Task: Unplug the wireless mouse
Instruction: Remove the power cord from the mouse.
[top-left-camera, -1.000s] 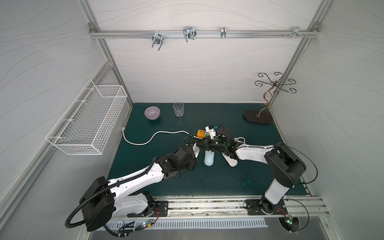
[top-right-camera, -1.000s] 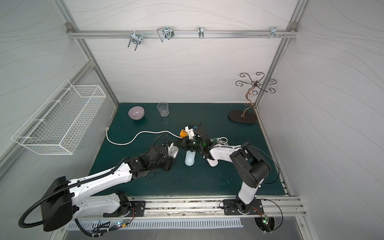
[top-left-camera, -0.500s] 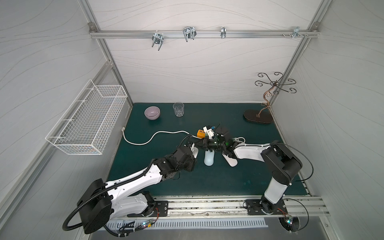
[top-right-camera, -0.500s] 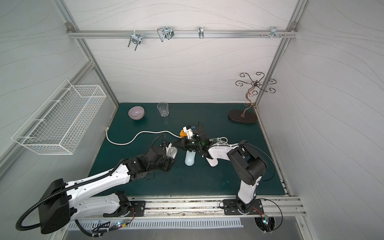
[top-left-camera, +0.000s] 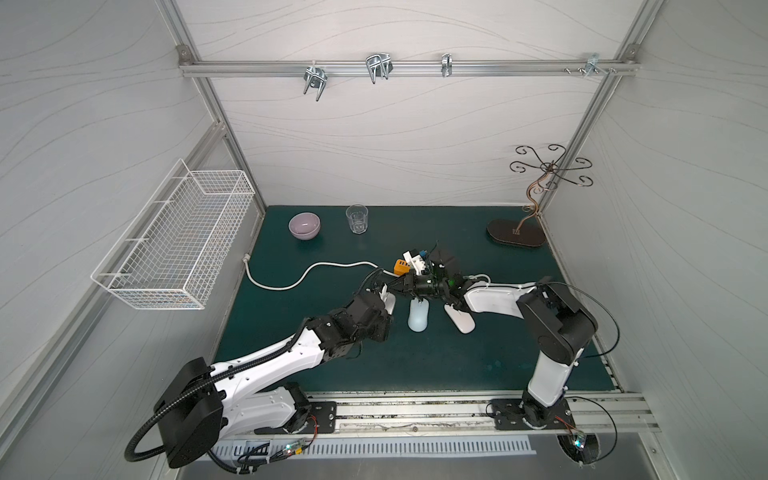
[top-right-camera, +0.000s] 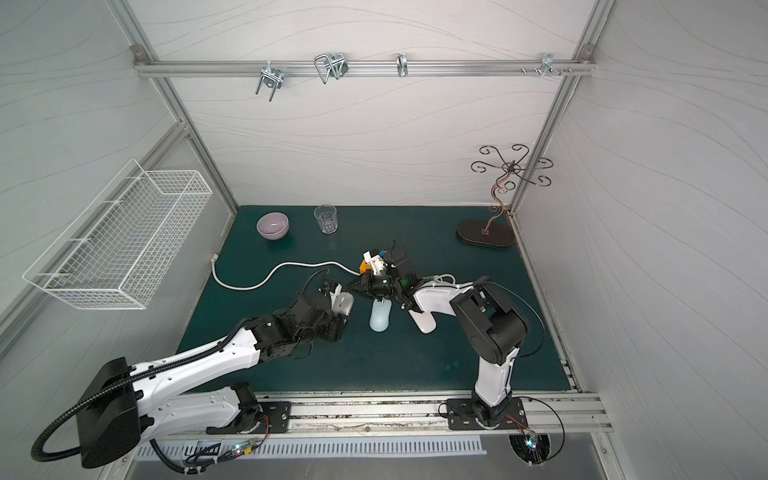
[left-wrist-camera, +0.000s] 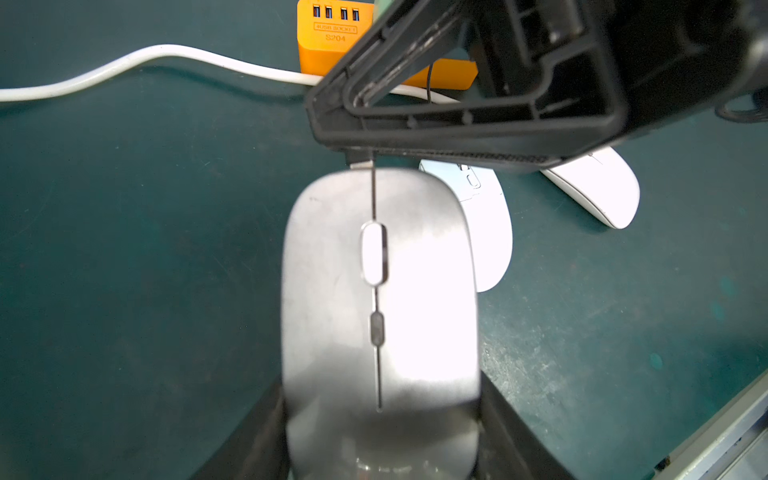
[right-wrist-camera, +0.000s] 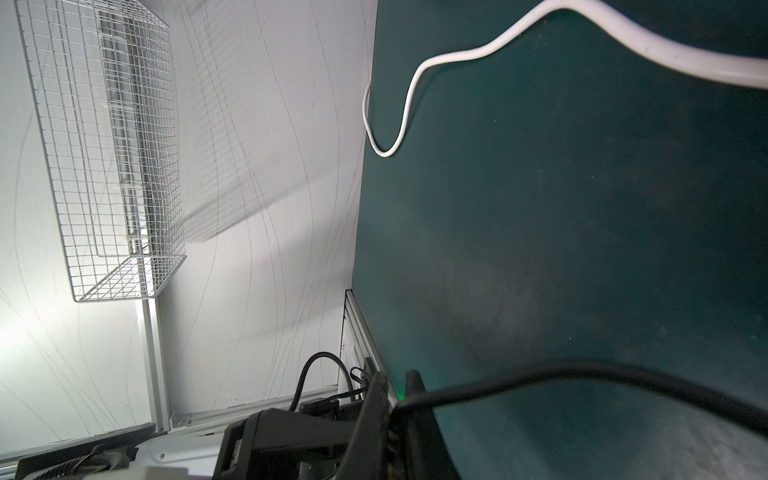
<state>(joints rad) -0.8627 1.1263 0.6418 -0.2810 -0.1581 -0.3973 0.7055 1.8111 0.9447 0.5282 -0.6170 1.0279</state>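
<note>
Two grips — left tool (left-wrist-camera: 380, 384) on silver mouse (left-wrist-camera: 374, 291), right tool (right-wrist-camera: 395, 390) on plug (left-wrist-camera: 360, 160).

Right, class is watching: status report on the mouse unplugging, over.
Left gripper shut on silver mouse. Right gripper shut on black cable at mouse's front; plug seated or out, unclear. Pale mouse, white mouse on mat nearby.

Robotics laboratory test cell: white panels (top-left-camera: 395, 145) and aluminium framing (top-left-camera: 498, 66) are enclosing a green mat (top-left-camera: 478, 353). Two robot arms (top-left-camera: 282, 357) are standing bolted to a slotted rail (top-left-camera: 415, 409), with an exposed circuit board (top-left-camera: 579, 442) glowing beneath it.
</note>
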